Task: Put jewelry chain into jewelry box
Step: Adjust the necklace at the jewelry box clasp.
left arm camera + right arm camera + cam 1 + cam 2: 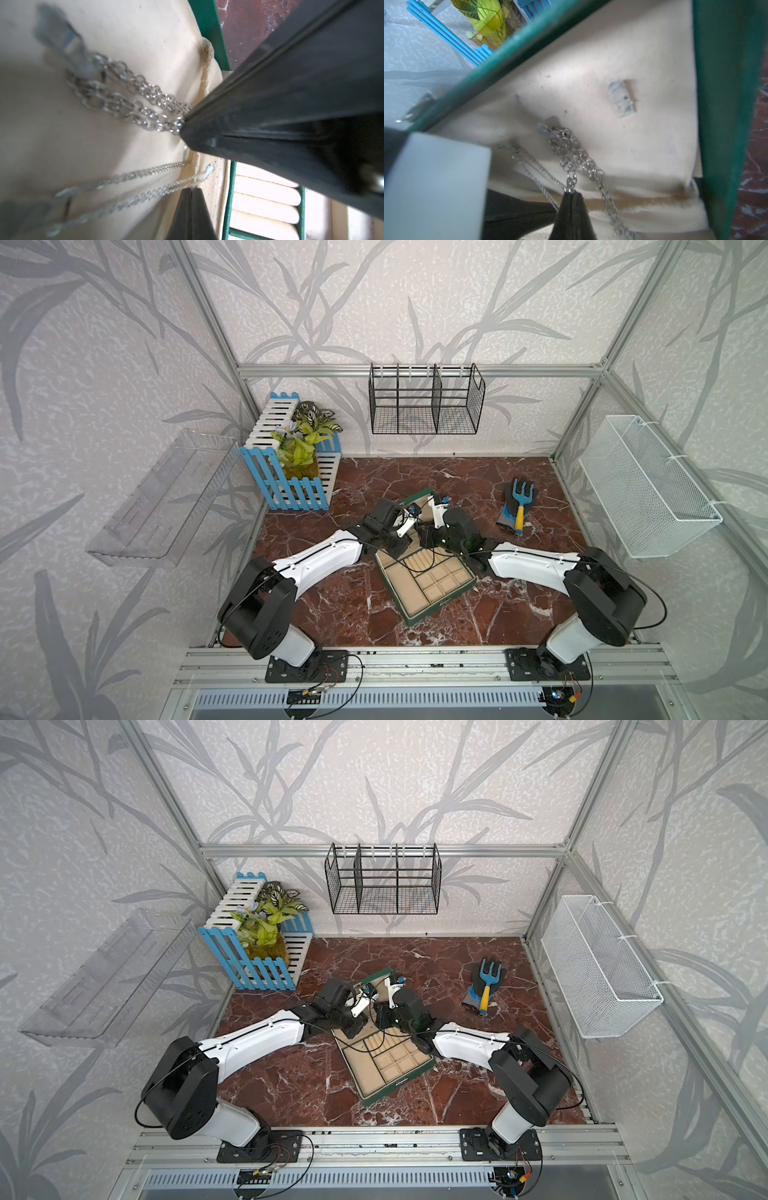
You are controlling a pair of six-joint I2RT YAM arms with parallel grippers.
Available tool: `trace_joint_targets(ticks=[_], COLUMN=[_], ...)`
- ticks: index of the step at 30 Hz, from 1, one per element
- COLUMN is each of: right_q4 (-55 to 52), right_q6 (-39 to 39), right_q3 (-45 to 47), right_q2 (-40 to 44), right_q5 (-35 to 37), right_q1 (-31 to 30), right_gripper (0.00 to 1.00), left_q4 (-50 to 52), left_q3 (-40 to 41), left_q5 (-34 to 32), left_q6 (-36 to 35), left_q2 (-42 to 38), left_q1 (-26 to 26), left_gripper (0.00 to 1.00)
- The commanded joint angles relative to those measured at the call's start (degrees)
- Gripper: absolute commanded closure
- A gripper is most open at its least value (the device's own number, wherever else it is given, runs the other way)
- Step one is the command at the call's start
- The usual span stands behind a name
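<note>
The dark green jewelry box (417,617) (372,1096) lies open at mid-table, its cream-lined lid (602,68) standing up at the far side. Both arms reach to that lid. The chunky silvery jewelry chain (572,154) (133,97) hangs doubled from a small hook in the lid lining. My right gripper (571,192) is shut on a link of one strand low down; its black fingers (239,128) show in the left wrist view. My left gripper (192,188) is shut beside it, with a thin fine necklace (145,195) running past its tips.
An empty hook (622,99) sits in the lid beside the chain. A blue-and-white fence planter (291,485) stands at the back left. A glove with a blue garden fork (517,506) lies at the right. Wire baskets (426,400) (648,485) hang on the walls.
</note>
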State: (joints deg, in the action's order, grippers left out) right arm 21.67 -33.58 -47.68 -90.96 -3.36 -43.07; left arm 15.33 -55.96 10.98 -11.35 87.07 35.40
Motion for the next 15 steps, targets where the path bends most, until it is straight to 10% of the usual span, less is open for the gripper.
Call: trace_joint_targets(ticks=[1,15], right_q4=[-3.05,-7.29], right_q6=[0.80,0.70], right_q3=[0.75,2.11], right_q2=[2.45,2.48], right_q5=[-1.85,-4.39], right_q1=[-0.34,-0.30], right_gripper=[1.00,1.00], left_q4=[-1.53,-1.49], left_q3=[0.32,0.33], left_q5=[-0.33,0.05], left_q6=[0.69,0.62], left_q2=[-0.53,-0.44], left_q1=[-0.36,-0.48], left_gripper=[1.00,1.00])
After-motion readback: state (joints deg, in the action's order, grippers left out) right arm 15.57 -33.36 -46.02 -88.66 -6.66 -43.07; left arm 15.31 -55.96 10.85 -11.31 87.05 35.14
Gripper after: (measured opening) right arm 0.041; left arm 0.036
